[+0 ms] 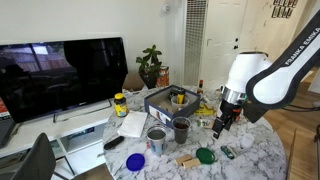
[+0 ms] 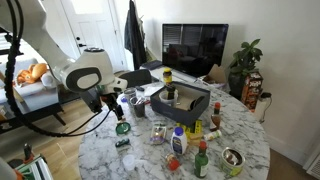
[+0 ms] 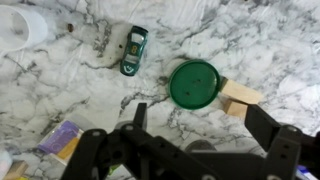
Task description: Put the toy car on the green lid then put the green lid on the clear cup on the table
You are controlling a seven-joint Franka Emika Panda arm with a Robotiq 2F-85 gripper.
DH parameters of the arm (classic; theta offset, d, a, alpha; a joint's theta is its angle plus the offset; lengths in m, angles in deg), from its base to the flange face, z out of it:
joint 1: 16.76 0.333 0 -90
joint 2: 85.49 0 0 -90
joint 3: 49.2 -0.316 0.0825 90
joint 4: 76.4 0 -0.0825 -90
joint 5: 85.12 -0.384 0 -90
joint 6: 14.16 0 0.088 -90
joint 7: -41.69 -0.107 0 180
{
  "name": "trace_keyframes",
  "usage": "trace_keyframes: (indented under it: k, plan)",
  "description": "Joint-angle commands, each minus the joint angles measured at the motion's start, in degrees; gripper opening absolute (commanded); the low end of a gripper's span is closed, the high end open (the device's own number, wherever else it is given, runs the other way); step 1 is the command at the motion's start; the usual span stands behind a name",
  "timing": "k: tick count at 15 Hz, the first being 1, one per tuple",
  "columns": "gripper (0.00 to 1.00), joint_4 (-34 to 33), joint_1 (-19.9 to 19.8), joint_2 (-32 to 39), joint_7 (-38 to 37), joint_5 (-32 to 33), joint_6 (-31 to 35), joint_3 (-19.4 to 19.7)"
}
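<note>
Wrist view: the fingers (image 3: 138, 118) enter from the bottom edge, spread wide apart with nothing between them. The green lid (image 3: 194, 83) lies flat on the marble table (image 3: 280, 40) just above the gap between them, right of centre, untouched. A pale wooden block (image 3: 240, 97) sits against the lid's lower right edge. The toy car (image 3: 133, 50) rests on the table up and to the left of the lid, clear of it and of the fingers. A white round object (image 3: 22, 28) fills the upper left corner.

In an exterior view, the fingers (image 1: 222, 122) hang above the table (image 1: 255, 150) at right of centre. The green lid (image 1: 205, 155) lies below them near the front edge, with the toy car (image 1: 228, 152) just to its right. The clear cup (image 1: 181, 129) stands upright to the left of the fingers, beside a grey cup (image 1: 156, 139); a blue lid (image 1: 134, 161) lies further left.

In an exterior view, the fingers (image 2: 117, 108) point down over the table's (image 2: 250, 140) left edge, with the green lid (image 2: 122, 127) just beneath. The car is on the table just below the lid in the picture.
</note>
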Motion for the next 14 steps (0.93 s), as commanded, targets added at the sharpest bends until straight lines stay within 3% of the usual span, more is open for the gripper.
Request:
trace_keyframes:
  k: [1, 8, 14]
  plan:
    - [1.0, -0.1, -1.5, 5.9, 0.3, 1.7, 3.2, 0.5]
    - [1.0, -0.2, -3.7, 15.2, -0.7, 3.8, 7.1, 1.1]
    - [1.0, -1.2, -2.2, 21.2, -5.3, 4.8, 14.0, 4.3]
